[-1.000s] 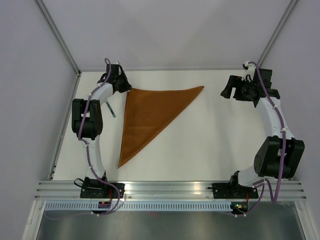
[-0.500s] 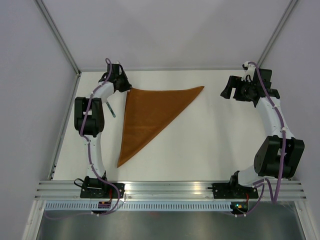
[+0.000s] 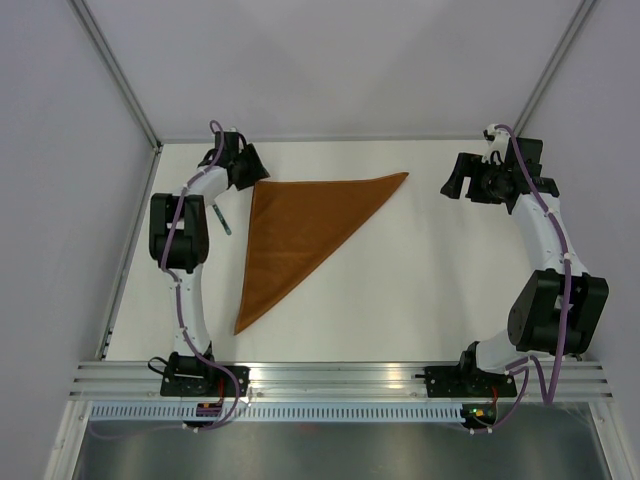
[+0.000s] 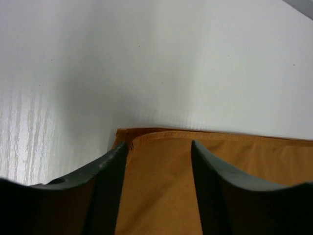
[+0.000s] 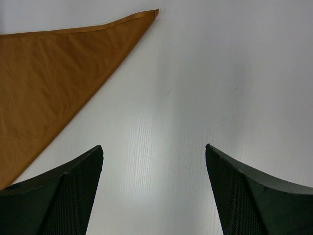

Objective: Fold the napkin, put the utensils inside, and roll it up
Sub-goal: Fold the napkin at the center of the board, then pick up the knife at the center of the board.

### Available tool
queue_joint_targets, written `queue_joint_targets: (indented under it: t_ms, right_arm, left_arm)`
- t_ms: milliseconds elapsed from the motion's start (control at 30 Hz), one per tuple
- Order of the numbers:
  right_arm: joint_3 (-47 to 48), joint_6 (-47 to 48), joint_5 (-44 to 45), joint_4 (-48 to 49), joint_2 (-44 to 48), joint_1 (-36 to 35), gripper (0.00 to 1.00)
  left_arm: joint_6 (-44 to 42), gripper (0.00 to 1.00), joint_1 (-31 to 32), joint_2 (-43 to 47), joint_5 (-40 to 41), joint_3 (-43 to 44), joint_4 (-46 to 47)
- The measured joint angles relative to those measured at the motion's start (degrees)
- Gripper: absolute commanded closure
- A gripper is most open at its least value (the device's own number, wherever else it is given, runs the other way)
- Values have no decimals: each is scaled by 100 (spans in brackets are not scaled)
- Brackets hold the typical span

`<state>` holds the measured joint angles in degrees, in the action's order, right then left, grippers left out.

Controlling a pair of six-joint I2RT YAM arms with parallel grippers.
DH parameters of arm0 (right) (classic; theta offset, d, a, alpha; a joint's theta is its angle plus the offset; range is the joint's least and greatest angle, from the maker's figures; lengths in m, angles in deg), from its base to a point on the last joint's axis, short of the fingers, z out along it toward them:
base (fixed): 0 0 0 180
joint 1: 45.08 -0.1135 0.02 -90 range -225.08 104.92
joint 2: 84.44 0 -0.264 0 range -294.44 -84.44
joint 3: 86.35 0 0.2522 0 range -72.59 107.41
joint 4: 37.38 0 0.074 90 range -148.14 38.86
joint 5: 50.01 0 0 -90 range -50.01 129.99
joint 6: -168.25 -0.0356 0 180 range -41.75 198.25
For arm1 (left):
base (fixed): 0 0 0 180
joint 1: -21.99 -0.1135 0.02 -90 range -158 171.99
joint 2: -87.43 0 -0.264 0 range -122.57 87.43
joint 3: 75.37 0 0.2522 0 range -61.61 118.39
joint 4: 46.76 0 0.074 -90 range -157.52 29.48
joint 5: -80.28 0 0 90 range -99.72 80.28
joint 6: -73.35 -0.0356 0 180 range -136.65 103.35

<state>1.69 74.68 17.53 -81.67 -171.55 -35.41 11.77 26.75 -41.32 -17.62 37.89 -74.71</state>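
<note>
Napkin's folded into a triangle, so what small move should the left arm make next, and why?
Probably lift the left tool off the napkin corner and move it toward the knife. The fold looks finished, the tool stands open over that corner, and the knife lies on the table just left of the cloth, not yet on it.

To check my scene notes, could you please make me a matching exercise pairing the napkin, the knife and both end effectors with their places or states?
Column one:
1 napkin
2 knife
3 left end effector
4 right end effector

Column two:
A open over bare table
B folded into a triangle
C straddling the napkin's corner
D lying just left of the napkin

Pairs: 1-B, 2-D, 3-C, 4-A
</note>
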Motion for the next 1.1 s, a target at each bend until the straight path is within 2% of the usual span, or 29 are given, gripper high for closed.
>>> queue_joint_targets:
  t_ms: [100,300,533,867,1100]
  right_arm:
    - [0,0,-9,-9,0,0,10]
    - [0,0,-70,-22,0,0,10]
    - [0,0,-164,-35,0,0,10]
    - [0,-7,-280,-37,2,0,10]
    - [0,-7,-319,-39,2,0,10]
  left_arm:
    - [26,30,-46,142,94,-337,103]
    - [26,27,-120,1137,710,-1392,70]
    - [127,39,-127,2258,1878,-1961,-116]
    - [501,41,-127,1899,2728,-2190,-645]
    - [553,41,-177,1572,2887,-2083,-868]
